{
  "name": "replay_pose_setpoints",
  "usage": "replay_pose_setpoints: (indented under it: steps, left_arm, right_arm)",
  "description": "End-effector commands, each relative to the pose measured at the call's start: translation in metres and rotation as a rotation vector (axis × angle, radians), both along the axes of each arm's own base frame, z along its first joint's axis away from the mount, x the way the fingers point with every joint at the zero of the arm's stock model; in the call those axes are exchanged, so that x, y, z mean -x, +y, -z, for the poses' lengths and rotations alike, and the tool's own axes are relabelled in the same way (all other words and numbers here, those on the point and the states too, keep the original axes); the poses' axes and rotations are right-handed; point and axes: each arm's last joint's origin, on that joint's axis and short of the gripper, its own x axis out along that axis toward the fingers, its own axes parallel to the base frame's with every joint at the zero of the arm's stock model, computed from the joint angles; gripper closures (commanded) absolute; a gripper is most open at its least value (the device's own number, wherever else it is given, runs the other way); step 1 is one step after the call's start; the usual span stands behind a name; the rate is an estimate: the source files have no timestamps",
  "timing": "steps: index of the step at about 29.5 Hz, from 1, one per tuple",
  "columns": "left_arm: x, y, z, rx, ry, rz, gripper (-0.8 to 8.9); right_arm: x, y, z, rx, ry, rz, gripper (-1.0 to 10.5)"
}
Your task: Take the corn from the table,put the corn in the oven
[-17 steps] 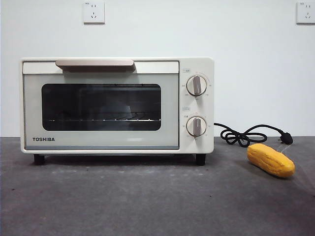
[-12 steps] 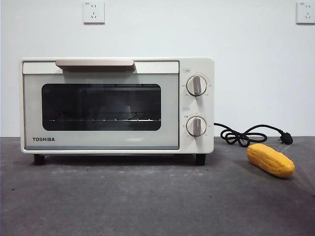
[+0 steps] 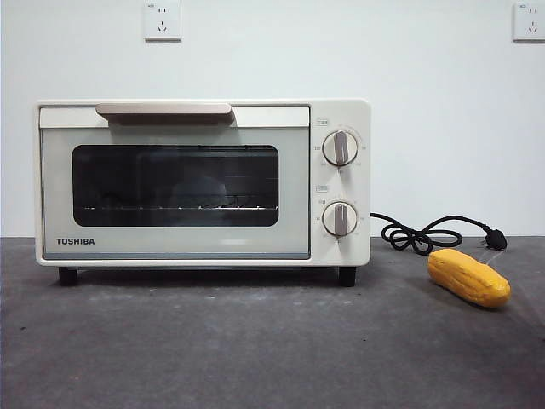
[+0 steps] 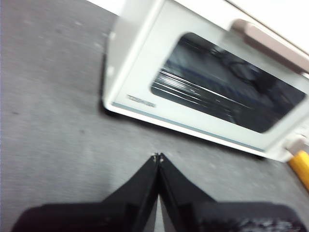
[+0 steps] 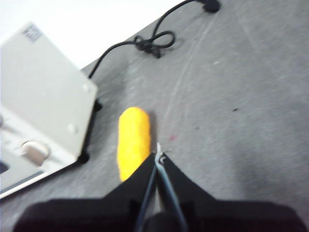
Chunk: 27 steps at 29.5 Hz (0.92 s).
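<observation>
Dark grey table [image 3: 213,358] w/ pale scuffs. On it: shut oven [image 3: 203,183] on black feet, black power cord [image 3: 421,234] behind corn [image 3: 468,277], right of oven.

One oven [image 3: 203,183] stands on the table [image 3: 255,349], with two knobs [image 3: 340,147], one handle [image 3: 164,109] and two feet showing. One corn [image 3: 468,277]. One black cord [image 3: 426,233]. Two wall sockets [image 3: 162,20]. Two grippers: left [image 4: 158,156], right [image 5: 158,155].

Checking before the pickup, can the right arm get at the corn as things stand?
Probably yes. The corn lies in the open on the table, beside the oven, with nothing over it. The right gripper is still short of it, but its jaws are shut and must open first.
</observation>
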Motion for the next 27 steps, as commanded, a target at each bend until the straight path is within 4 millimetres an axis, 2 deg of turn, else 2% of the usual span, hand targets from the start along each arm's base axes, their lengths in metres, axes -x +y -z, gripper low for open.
replay_pose_setpoints:
  steps: [1,3,6,9,10,18,21,27]
  left_arm:
    - [0.0,-0.002,-0.002,0.041,-0.019,0.044,8.17]
    - [0.0,-0.002,-0.008,0.051,-0.066,0.075,8.17]
    - [0.001,-0.002,-0.025,0.05,-0.119,0.076,8.17]
    - [0.003,-0.002,-0.046,0.038,-0.165,0.078,8.17]
    - [0.003,-0.002,-0.051,0.031,-0.174,0.079,8.17]
    - [-0.004,-0.003,-0.095,-0.036,-0.203,0.085,8.17]
    - [-0.011,-0.003,-0.108,-0.043,-0.189,0.089,8.17]
    - [-0.029,-0.004,-0.13,-0.061,-0.156,0.11,8.17]
  right_arm:
    - [0.001,0.001,-0.003,-0.019,-0.013,-0.039,8.3]
    - [0.002,0.001,-0.01,-0.018,-0.032,-0.04,7.5]
    - [0.005,0.002,-0.026,-0.01,-0.079,-0.038,7.5]
    - [0.008,0.002,-0.048,-0.005,-0.123,-0.036,5.9]
    - [0.008,0.002,-0.054,-0.003,-0.129,-0.037,5.7]
    - [-0.001,0.002,-0.101,0.13,-0.127,-0.079,5.6]
    - [-0.01,0.002,-0.119,0.172,-0.085,-0.122,5.7]
    - [-0.043,0.003,-0.151,0.258,0.046,-0.244,5.7]
